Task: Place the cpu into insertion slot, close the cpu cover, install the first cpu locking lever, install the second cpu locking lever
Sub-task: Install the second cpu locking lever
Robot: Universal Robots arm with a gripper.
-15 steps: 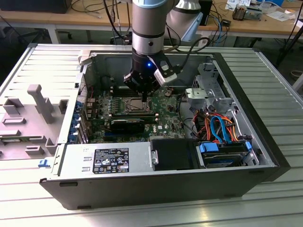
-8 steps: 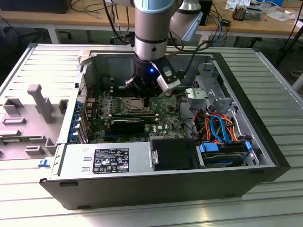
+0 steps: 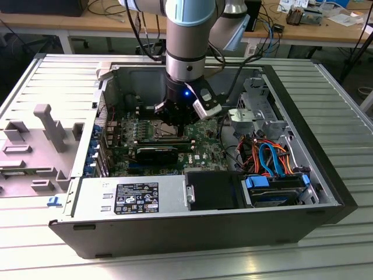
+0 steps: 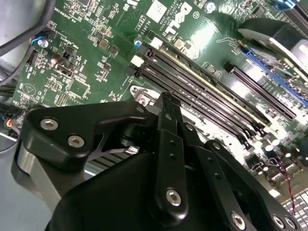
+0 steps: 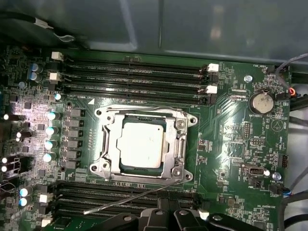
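In the first wrist view the board fills most of the frame. Left of centre stands a column of capacitors. At the centre sits the slot, and the cpu lies flat inside it, its silvery top showing through the window of the cover. The cover looks folded down over the chip, so placing the cpu and closing the cover appear done. A thin lever runs slanting across the lower centre of the frame, from below the slot's lower right corner down to the left, over the memory slots; it seems raised and not yet latched. I judge that at least one locking lever is still to be installed; the other I cannot make out.

At the bottom centre the gripper pokes into the frame, just under the lever's upper end. The jaws seem close together, fully closed with nothing between them, but whether they touch the lever I cannot tell.

In the exterior view the arm reaches down into the open case, upper centre of the frame.
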